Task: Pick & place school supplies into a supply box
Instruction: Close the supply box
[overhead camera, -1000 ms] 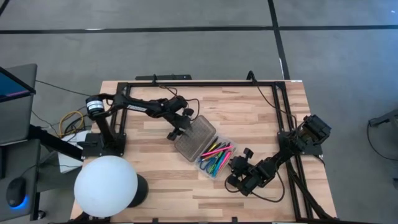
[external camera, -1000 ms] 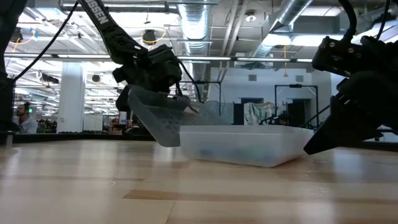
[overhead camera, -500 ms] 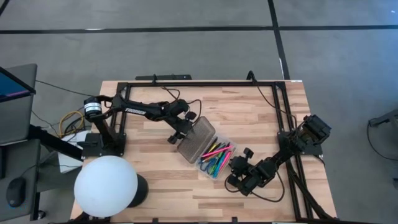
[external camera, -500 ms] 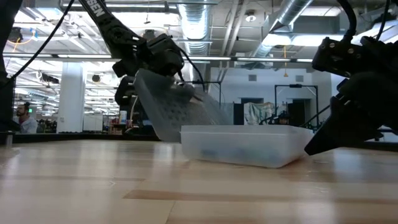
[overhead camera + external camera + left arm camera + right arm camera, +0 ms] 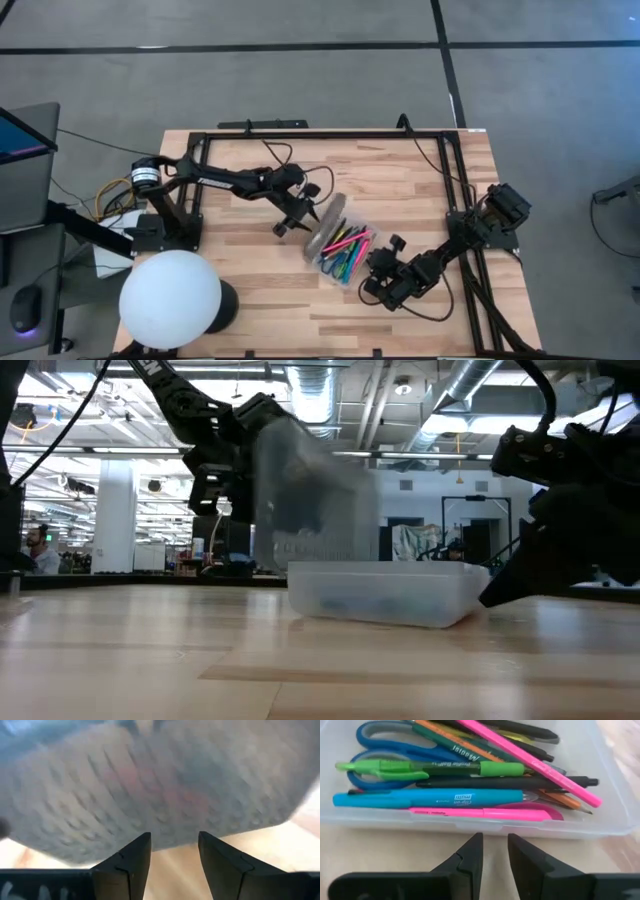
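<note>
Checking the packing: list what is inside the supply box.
Inside the supply box: blue-handled scissors, green pen, blue marker, pink pencil. Items beneath these are covered.

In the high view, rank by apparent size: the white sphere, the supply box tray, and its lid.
1. White sphere, clearly the largest.
2. Supply box tray, filled with pens.
3. Lid, which looks smallest only because it stands nearly edge-on to the camera; its real area likely matches the tray.
</note>
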You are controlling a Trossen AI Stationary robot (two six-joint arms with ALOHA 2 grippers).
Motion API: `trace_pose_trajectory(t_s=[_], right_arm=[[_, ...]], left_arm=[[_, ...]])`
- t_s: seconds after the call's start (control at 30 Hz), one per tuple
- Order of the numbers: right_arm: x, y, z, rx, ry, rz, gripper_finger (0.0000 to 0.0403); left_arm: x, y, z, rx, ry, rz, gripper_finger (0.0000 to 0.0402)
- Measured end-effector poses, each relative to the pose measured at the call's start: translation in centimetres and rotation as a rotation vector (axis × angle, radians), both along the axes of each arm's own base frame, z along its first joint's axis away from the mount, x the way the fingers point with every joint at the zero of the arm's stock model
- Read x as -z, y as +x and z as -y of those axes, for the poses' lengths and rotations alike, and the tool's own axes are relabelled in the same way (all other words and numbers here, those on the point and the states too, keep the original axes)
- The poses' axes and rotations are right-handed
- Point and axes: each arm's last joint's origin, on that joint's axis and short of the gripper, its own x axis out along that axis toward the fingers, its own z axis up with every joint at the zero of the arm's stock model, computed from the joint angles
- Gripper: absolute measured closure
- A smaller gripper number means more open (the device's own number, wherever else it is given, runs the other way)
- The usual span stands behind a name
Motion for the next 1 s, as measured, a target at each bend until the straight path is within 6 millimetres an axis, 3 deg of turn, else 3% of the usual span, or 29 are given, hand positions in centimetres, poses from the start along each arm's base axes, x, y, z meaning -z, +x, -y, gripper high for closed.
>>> trace_pose_trajectory(t_s=[0.5, 0.77, 1.0], right_arm=[[-0.1, 0.3, 0.1, -0.013, -0.007, 0.007, 0.0317], [0.2, -0.4, 0.6, -0.019, -0.044, -0.087, 0.0317], [0.3, 0.2, 3.1, 0.027, -0.132, -0.184, 0.0317]], left_arm=[[-0.9, 0.9, 2.3, 0.046, 0.049, 0.102, 0.0242], [-0.6, 0.9, 1.9, -0.122, 0.042, 0.015, 0.0242], [0.2, 0.1, 2.0, -0.155, -0.010, -0.124, 0.0242]])
